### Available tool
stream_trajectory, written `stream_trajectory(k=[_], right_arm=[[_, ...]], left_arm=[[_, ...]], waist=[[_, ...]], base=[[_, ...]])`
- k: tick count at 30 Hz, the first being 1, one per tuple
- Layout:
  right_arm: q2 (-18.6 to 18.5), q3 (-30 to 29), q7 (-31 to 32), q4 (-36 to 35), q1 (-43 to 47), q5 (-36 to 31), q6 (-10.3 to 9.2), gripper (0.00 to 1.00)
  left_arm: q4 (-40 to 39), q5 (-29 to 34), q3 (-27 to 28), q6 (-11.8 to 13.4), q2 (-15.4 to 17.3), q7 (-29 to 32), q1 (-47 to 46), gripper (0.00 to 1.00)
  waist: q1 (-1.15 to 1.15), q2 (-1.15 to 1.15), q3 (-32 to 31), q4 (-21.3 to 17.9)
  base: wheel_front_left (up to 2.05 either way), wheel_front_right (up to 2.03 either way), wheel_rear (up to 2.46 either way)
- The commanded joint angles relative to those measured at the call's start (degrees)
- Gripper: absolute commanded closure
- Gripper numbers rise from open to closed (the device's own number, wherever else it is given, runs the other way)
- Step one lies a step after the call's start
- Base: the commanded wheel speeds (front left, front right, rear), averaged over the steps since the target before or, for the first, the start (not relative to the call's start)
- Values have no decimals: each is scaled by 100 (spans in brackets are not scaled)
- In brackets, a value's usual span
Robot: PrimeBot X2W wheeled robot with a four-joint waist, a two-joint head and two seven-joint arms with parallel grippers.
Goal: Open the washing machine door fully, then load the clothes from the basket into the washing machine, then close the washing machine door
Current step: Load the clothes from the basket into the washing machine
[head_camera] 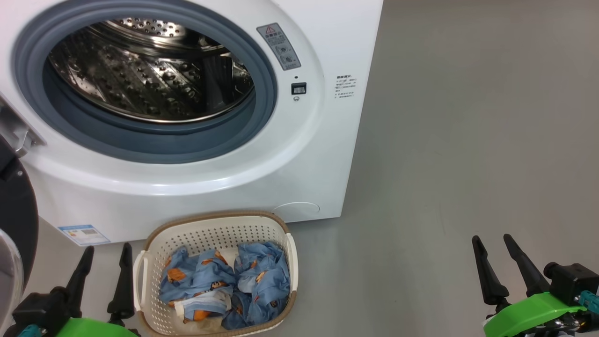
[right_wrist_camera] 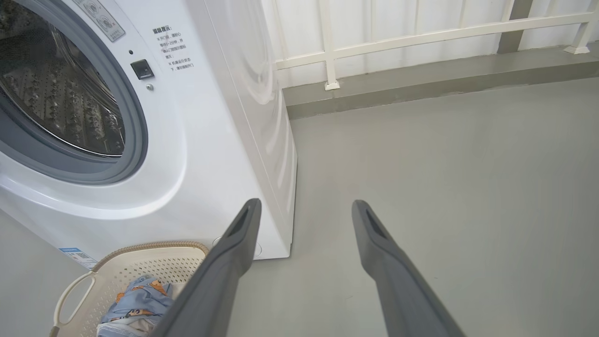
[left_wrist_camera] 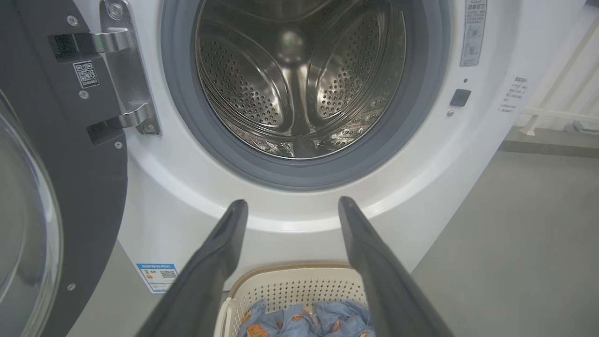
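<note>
Washing machine stands on the floor. Washing machine door hangs open at the machine's left side, on its hinge. Basket sits on the floor just before the machine front, below the drum opening. Clothes lie in the basket. Left gripper is just left of the basket. Right gripper is well apart to its right, above the floor.

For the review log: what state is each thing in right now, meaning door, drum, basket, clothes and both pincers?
washing machine door: open, swung wide to the left on its hinge.
drum: empty, nothing inside.
basket: upright on the floor in front of the washing machine, loaded.
clothes: crumpled in the basket, none loaded yet.
left pincer: open, empty, beside the basket.
right pincer: open, empty, over bare floor.
</note>
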Motion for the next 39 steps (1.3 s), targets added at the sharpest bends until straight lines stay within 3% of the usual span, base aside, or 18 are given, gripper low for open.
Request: stream_trajectory(k=[1, 11, 19, 39], right_arm=[[-67, 121, -69, -146, -140, 1, 9, 0], [2, 131, -69, -180, -231, -23, 9, 0], [142, 176, -69, -253, -431, -59, 9, 0], [431, 314, -69, -485, -1411, -188, 9, 0]], left_arm=[[-160, -20, 186, -14, 117, -36, -154, 0], [198, -35, 87, -14, 13, -36, -202, 0], [995, -151, -397, -14, -35, -36, -491, 0], [3560, -695, -1780, -14, 451, -36, -2878, 0]], waist=[[0, 0, 18, 7], [0, 0, 170, -9], [0, 0, 590, -84], [0, 0, 2304, -315]], base=[[0, 0, 0], [0, 0, 0], [0, 0, 0], [0, 0, 0]])
